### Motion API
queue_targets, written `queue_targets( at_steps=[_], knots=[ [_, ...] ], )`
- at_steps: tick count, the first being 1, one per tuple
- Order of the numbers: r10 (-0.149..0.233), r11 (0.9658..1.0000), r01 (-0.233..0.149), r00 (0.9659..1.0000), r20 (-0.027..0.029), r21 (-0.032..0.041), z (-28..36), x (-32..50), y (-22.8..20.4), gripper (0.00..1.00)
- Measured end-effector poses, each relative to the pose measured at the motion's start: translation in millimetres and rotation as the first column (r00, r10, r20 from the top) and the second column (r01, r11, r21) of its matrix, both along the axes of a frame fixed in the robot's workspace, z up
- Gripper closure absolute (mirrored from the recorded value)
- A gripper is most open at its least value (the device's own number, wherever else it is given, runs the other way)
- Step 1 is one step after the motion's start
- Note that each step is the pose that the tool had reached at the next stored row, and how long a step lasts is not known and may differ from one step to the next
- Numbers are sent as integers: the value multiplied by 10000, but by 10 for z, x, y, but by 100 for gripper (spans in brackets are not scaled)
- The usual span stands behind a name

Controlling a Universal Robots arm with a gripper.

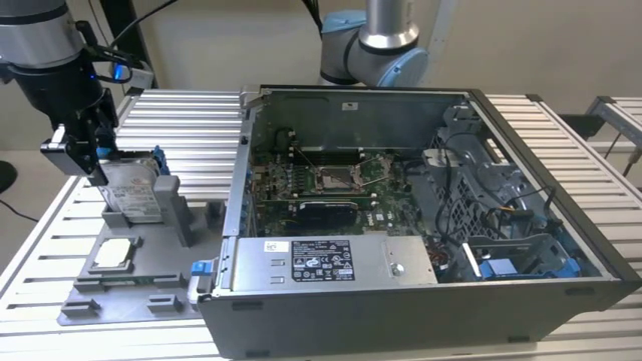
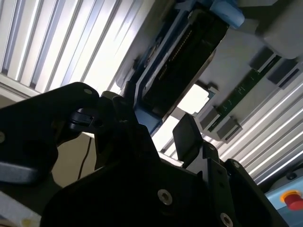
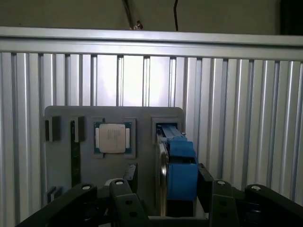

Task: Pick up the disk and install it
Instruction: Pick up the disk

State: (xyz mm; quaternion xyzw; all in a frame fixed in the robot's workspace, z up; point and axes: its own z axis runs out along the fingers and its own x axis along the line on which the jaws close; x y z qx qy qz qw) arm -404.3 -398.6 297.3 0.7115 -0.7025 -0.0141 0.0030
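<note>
The disk [image 1: 135, 189], a silver-grey drive in a blue bracket, stands on edge in a slot of the grey holder tray [image 1: 150, 280] at the exterior view's left. My gripper [image 1: 104, 170] hangs over its top end with a finger on each side. In the first wrist view the blue bracket edge of the disk [image 3: 180, 172] sits between the fingers of the gripper [image 3: 167, 182], with a gap on one side. The second wrist view shows the disk [image 2: 189, 52] running away from the gripper [image 2: 156, 124], one finger pad [image 2: 187, 137] standing just off it. The gripper is open.
A small square CPU chip [image 1: 113, 254] lies on the same tray. The open computer case [image 1: 251, 150] sits to the exterior view's right, with a grey box with a black label [image 1: 321, 263] and a drive bay with a blue clip [image 1: 498, 268]. The table is slatted aluminium.
</note>
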Motion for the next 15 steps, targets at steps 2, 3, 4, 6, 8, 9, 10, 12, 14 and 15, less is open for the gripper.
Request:
queue_targets(
  at_steps=[2, 3, 4, 6, 8, 9, 10, 12, 14, 15],
  knots=[
    [-2, 10000, 2, 10000, -1, 0, -27, 1, 0, 0],
    [-2, 10000, 2, 10000, 0, 0, -42, 2, 0, 0],
    [-3, 10000, 3, 10000, -1, -1, -55, 2, 0, 0],
    [-5, 10000, 5, 10000, 0, 0, -82, 2, 0, 0],
    [-5, 10000, 5, 10000, -1, -1, -90, 2, 0, 0],
    [-5, 10000, 5, 10000, -1, -1, -90, 2, 0, 0],
    [-5, 10000, 5, 10000, -2, -1, -90, 2, 0, 0],
    [-5, 10000, 5, 10000, -1, 0, -92, 2, 0, 0],
    [-4, 10000, 4, 10000, 0, 0, -92, 3, 0, 0],
    [-4, 10000, 4, 10000, 4, 2, -94, 6, 0, 0]
  ],
)
